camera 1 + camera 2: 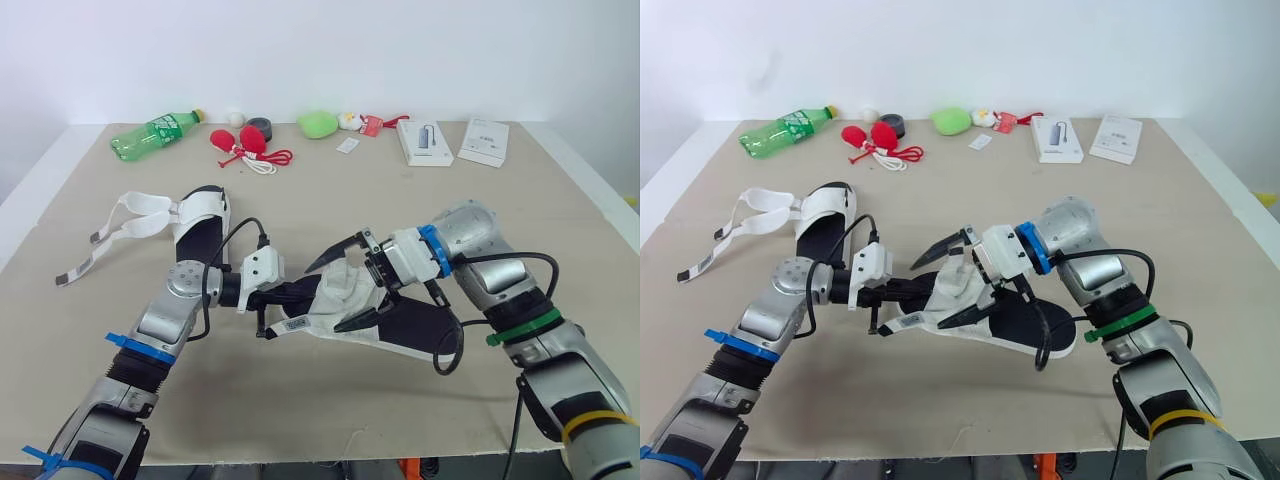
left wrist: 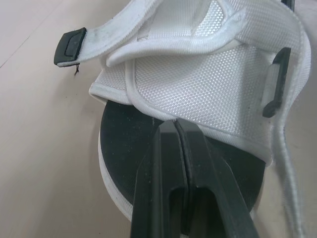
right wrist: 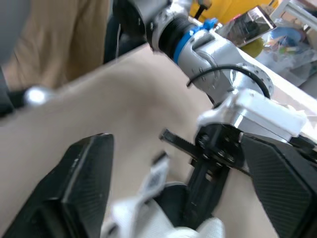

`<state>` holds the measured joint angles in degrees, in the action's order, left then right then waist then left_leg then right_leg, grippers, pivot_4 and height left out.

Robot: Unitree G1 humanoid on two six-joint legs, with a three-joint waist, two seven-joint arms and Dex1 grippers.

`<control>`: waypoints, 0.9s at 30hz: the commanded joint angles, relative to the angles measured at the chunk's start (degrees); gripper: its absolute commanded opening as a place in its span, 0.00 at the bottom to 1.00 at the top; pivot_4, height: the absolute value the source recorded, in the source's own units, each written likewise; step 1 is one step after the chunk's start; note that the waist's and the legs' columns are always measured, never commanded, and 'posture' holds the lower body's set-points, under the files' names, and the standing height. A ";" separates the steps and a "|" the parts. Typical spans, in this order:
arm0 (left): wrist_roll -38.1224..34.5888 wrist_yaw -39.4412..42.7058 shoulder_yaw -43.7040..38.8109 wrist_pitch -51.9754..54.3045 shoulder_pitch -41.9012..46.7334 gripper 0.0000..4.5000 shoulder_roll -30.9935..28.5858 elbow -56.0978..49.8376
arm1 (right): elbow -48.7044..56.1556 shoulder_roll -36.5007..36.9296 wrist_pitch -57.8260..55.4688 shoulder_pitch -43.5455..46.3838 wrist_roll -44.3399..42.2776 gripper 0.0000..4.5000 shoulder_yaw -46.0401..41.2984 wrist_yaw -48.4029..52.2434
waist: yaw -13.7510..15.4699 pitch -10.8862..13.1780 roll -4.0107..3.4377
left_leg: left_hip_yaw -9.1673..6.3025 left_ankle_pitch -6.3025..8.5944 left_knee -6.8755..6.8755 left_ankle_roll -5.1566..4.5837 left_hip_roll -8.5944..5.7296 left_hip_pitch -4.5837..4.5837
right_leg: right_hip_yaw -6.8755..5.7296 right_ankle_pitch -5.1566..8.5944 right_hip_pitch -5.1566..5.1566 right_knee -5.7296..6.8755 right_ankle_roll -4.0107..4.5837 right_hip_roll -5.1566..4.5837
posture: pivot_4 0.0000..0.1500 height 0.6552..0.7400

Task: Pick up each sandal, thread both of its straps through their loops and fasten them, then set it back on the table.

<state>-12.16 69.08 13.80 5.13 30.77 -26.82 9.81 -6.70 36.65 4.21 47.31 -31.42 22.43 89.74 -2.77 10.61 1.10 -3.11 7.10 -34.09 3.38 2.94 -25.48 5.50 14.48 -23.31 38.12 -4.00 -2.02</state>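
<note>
Between the parted right gripper (image 1: 328,297) jaws sits the near sandal (image 1: 408,328).

wall (image 1: 320,50): plain white, evenly lit | table (image 1: 560,210): beige cloth top, white edges, far side at the wall

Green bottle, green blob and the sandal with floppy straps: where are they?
green bottle (image 1: 160,129): left eye view, on its label.
green blob (image 1: 318,124): left eye view, on its middle.
sandal with floppy straps (image 1: 206,208): left eye view, on its white upper.
</note>
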 commanded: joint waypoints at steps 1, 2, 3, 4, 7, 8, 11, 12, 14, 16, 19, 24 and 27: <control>0.18 0.17 -0.32 -0.09 -0.18 0.00 -0.89 -1.34 | 8.46 4.78 -19.64 0.54 -8.74 0.98 -5.74 -4.06 | 0.02 0.00 0.00 | 0.00 0.00 -0.01 0.00 0.00 0.00 | 0.00 0.00 0.01 0.00 0.00 -0.01 | 1.00 1.00; 0.19 0.18 -0.35 -0.12 -0.17 0.00 -0.94 -1.26 | 10.66 6.55 -26.50 0.30 -11.54 0.98 -6.28 -5.46 | 0.05 0.00 0.00 | 0.01 0.00 -0.01 0.00 0.00 0.00 | 0.01 0.00 0.00 0.00 0.02 -0.01 | 1.00 1.00; 0.19 0.18 -0.37 -0.13 -0.14 0.00 -1.00 -1.18 | 12.91 7.99 -33.07 -0.32 -14.50 0.98 -6.89 -7.18 | 0.07 -0.01 0.01 | 0.01 0.00 -0.01 0.00 0.00 0.00 | 0.01 0.02 0.00 0.00 0.06 -0.02 | 1.00 1.00; 0.16 0.17 -0.38 -0.08 -0.10 0.00 -1.03 -1.13 | 15.10 9.10 -38.70 -1.24 -16.85 0.98 -7.56 -9.60 | 0.08 -0.01 0.01 | 0.00 0.00 -0.01 0.00 0.01 0.00 | -0.01 0.04 0.01 0.00 0.08 -0.02 | 1.00 1.00; -0.20 0.11 -0.42 0.29 0.16 0.00 -0.85 -0.81 | 22.09 11.17 -48.89 -5.49 -21.35 0.98 -9.14 -14.66 | 0.08 -0.02 0.03 | 0.00 0.00 0.00 0.00 0.03 0.01 | -0.03 0.07 -0.01 0.00 0.13 -0.01 | 1.00 1.00; -0.30 0.21 -0.40 0.38 0.24 0.00 -0.81 -0.68 | 24.32 11.73 -49.53 -7.26 -19.91 0.98 -8.94 -16.14 | 0.08 -0.02 0.03 | 0.00 0.00 0.01 0.00 0.03 0.01 | -0.03 0.08 -0.02 0.00 0.14 0.00 | 1.00 1.00; -0.75 1.12 -0.14 0.92 0.54 0.00 -0.81 -0.62 | 26.46 10.88 -46.30 -8.61 -10.05 0.98 -5.93 -20.17 | -0.07 -0.01 0.02 | 0.05 0.01 -0.01 0.00 0.02 0.00 | 0.02 0.08 -0.04 0.00 0.09 0.00 | 1.00 1.00; -0.73 1.43 0.02 0.95 0.71 0.00 -0.83 -0.51 | 26.28 9.97 -45.73 -7.95 -8.32 0.98 -5.20 -20.62 | -0.10 -0.02 0.03 | 0.11 0.01 -0.02 0.00 0.02 0.00 | 0.09 0.04 -0.08 0.00 0.06 0.00 | 1.00 1.00; -0.68 1.83 0.14 1.06 0.92 0.00 -0.83 -0.41 | 25.72 7.76 -46.21 -5.80 -5.52 0.98 -3.75 -22.52 | -0.13 -0.01 0.03 | 0.11 0.00 -0.12 0.00 0.03 0.00 | 0.08 -0.02 -0.07 -0.01 0.06 0.00 | 1.00 1.00; -0.54 2.10 0.19 1.09 1.09 0.00 -0.74 -0.27 | 26.13 7.34 -45.33 -4.14 -1.00 0.98 -0.94 -22.56 | -0.17 -0.01 0.03 | 0.12 0.00 -0.15 0.00 0.03 0.01 | 0.11 -0.08 -0.10 -0.01 0.08 0.00 | 1.00 1.00; -0.22 2.42 0.44 0.89 1.44 0.00 -0.53 0.07 | 27.72 8.35 -46.57 -2.07 3.04 0.98 2.61 -21.14 | 0.05 -0.02 0.04 | 0.10 0.00 -0.18 0.00 0.02 0.01 | 0.10 -0.09 -0.08 -0.02 0.07 0.01 | 1.00 1.00; 0.06 2.46 0.59 0.59 2.01 0.00 0.03 0.65 | 29.10 9.49 -47.80 -0.27 4.89 0.98 5.09 -16.96 | 0.12 -0.02 0.05 | 0.09 0.02 -0.17 0.03 0.01 -0.10 | 0.09 -0.01 -0.11 -0.04 0.01 -0.01 | 1.00 1.00; 0.21 2.36 0.53 0.51 2.21 0.00 0.35 0.87 | 28.57 9.84 -47.18 0.37 7.06 0.98 6.49 -14.87 | 0.09 -0.02 0.05 | 0.07 0.02 -0.16 0.03 0.01 -0.10 | 0.07 0.00 -0.10 -0.04 0.02 0.01 | 1.00 1.00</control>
<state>-12.16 71.50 14.19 6.16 32.17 -26.35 10.78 20.35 46.08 -43.68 46.53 -25.25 28.75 73.70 -2.68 10.59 1.15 -3.05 7.12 -34.25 3.41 2.95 -25.58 5.57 14.48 -23.41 38.08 -3.98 -2.01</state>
